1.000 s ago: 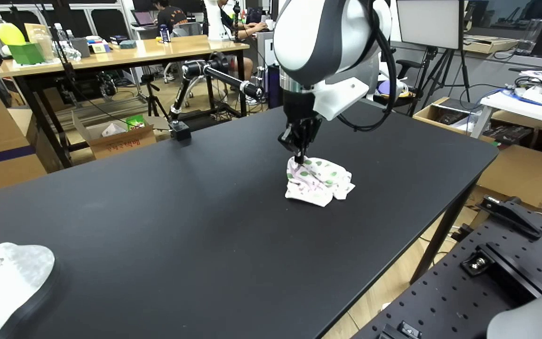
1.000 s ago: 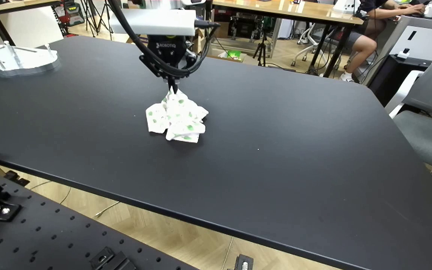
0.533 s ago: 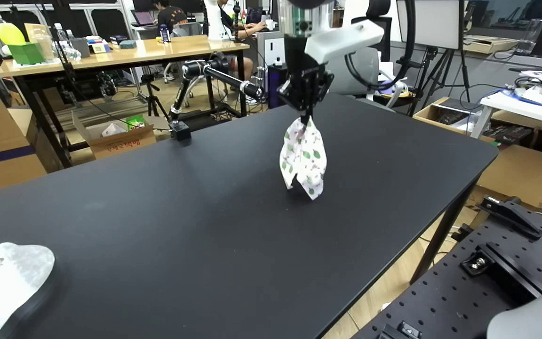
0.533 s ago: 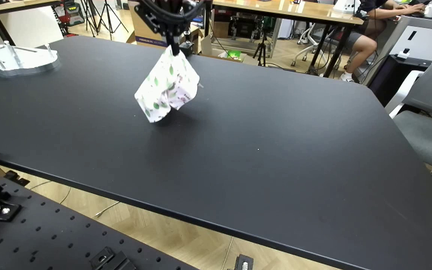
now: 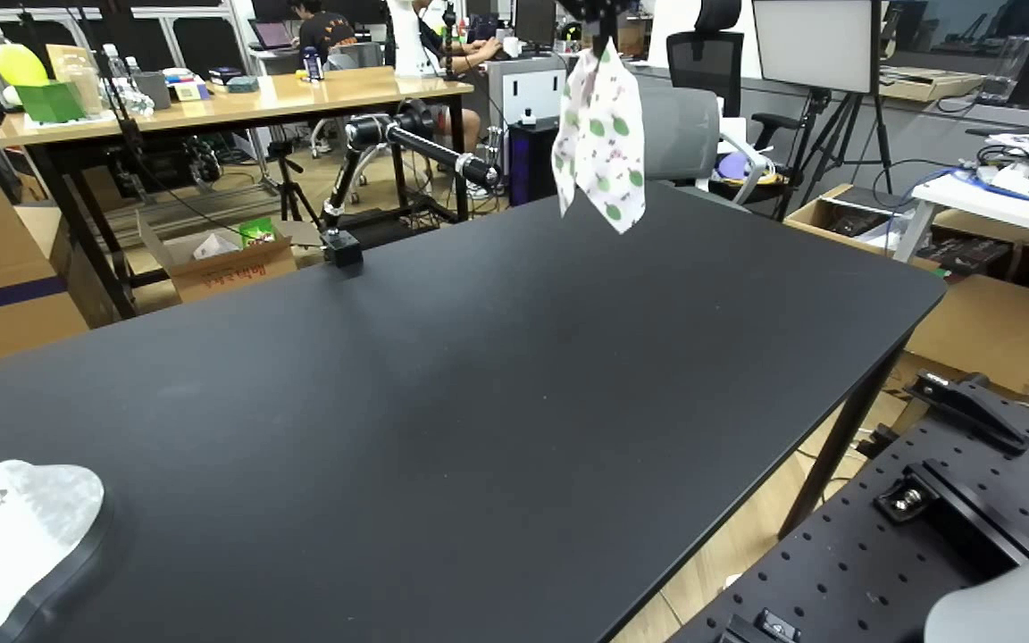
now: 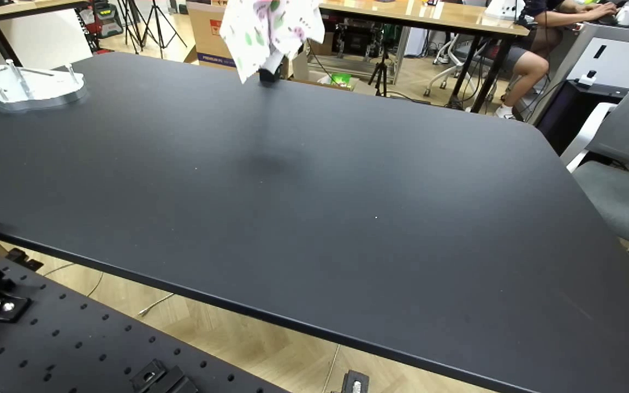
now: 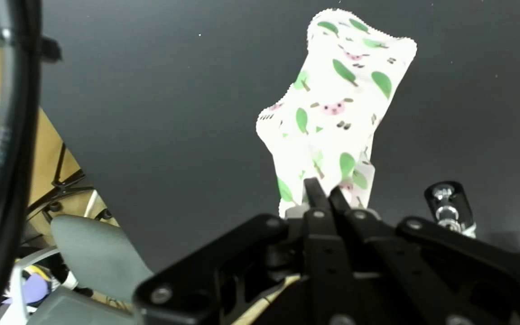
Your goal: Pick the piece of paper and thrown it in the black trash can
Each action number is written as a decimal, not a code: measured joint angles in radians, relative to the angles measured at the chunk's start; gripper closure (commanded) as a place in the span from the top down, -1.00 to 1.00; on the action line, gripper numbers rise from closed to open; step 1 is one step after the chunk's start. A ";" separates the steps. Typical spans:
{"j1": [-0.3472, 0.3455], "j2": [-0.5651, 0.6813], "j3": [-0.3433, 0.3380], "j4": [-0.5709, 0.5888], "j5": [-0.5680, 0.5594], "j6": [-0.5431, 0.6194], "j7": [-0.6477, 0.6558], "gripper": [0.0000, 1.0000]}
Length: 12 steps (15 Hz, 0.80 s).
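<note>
Paper is hanging below the fingers, which are pinching its top; we are now raising it higher off the bench, so likely only discarding is remaining.

Black gripper studded with silvery screws

Angular black links are pinned at their joints, and the fingers are shaped as slim, straight bars. Thick black cables are bound by a dark tie; one is flecked with faint, illegible pale marks.
</note>
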<state>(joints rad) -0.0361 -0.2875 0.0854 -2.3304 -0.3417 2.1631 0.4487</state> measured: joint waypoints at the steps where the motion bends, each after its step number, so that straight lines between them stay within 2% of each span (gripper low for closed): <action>1: -0.004 -0.007 0.014 0.033 -0.010 -0.036 0.026 -0.98; 6: -0.022 0.028 0.048 0.195 -0.057 -0.145 0.111 -0.98; 12: -0.025 0.194 0.044 0.358 -0.042 -0.207 0.142 -0.98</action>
<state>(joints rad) -0.0615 -0.0937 0.1295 -1.9729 -0.3841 1.9560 0.5905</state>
